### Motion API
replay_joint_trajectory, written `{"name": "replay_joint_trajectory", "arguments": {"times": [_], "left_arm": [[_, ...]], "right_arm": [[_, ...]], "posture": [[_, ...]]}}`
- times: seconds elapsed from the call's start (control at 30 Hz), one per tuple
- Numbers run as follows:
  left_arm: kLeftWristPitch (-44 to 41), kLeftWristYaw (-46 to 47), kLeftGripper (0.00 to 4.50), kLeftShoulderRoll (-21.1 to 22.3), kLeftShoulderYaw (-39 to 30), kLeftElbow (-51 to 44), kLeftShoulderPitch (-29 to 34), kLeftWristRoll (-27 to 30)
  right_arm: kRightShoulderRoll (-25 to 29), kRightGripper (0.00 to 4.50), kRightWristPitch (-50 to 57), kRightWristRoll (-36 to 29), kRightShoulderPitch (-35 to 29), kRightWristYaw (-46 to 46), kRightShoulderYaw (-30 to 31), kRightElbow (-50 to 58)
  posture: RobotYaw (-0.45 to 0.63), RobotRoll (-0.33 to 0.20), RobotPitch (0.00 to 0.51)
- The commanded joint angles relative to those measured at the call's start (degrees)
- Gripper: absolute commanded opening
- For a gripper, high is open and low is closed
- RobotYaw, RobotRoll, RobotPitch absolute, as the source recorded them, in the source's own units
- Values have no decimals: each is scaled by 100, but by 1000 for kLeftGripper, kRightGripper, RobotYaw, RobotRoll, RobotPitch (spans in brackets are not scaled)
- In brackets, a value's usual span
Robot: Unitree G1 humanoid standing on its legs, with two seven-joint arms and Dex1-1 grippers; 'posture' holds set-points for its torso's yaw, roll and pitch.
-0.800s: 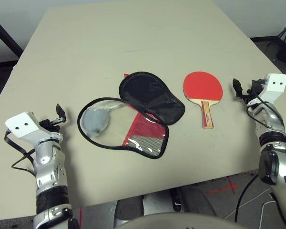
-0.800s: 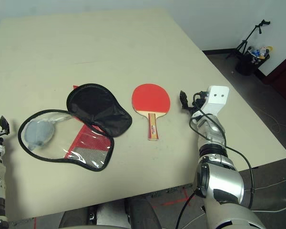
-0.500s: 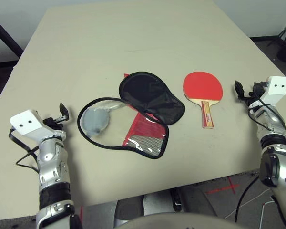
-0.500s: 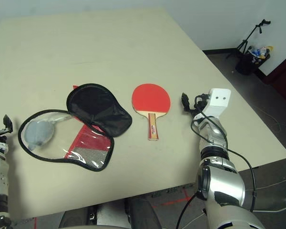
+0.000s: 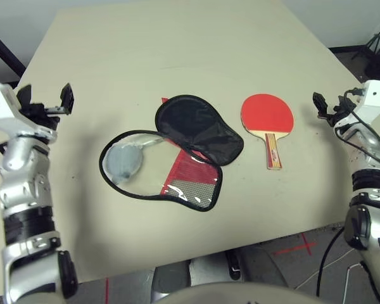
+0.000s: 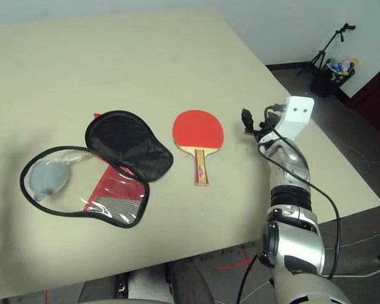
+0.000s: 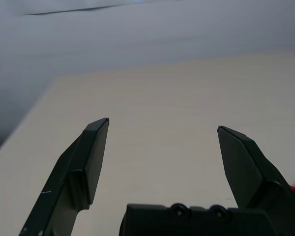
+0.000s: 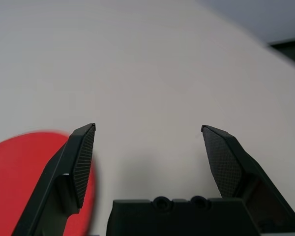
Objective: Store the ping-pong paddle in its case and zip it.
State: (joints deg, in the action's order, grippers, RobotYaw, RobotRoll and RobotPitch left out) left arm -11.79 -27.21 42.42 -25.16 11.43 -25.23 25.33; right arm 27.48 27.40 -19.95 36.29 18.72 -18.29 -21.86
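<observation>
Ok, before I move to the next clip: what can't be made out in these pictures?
- The case: its zipper is too small to make out in either head view.
- Part of the case's red side lies hidden under its black flap.
- The paddle: its underside lies against the table; in the right wrist view the edge and a finger of the right gripper cut it off.

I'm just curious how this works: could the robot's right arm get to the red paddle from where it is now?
Probably yes. The right gripper hovers open just beside the paddle, with only bare table between them. The case lies on the paddle's far side, out of the way.
</observation>
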Motion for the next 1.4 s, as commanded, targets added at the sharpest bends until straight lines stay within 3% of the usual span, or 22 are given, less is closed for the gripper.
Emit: {"name": "replay_joint_trajectory", "arguments": {"times": [0.03, 0.2, 0.43, 0.67, 1.13, 1.23, 1.4], "left_arm": [[-537, -580, 4500, 78, 410, 74, -335, 158], [-912, -1337, 4500, -5, 1044, 278, -877, 108], [-1488, -2062, 4500, -340, 1932, -110, -1056, 115], [-1589, -2472, 4500, -795, 2822, -392, -1092, -182], [-1848, -2778, 4500, -1011, 3382, -739, -940, -453], [-1904, -2775, 4500, -1007, 3359, -815, -905, -460], [-1909, -2761, 4500, -1010, 3311, -825, -904, -487]], "right_arm": [[-103, 4467, 1797, -316, -267, -369, 253, 1382], [-300, 4467, 3765, -471, -404, -899, 564, 2985], [-480, 4467, 5241, -480, -255, -1029, 795, 3618], [-285, 4467, 5483, -291, -212, -883, 1521, 3677], [-652, 4467, 5440, 190, -17, -1019, 1990, 3162], [-713, 3936, 5415, 275, -43, -1032, 2064, 3029], [-770, 2351, 5418, 418, -96, -1046, 2180, 2857]], "posture": [[-31, 0, 134], [-59, 0, 136], [-77, 0, 142], [-92, 0, 143], [-88, 0, 139], [-83, 0, 141], [-72, 0, 145]]}}
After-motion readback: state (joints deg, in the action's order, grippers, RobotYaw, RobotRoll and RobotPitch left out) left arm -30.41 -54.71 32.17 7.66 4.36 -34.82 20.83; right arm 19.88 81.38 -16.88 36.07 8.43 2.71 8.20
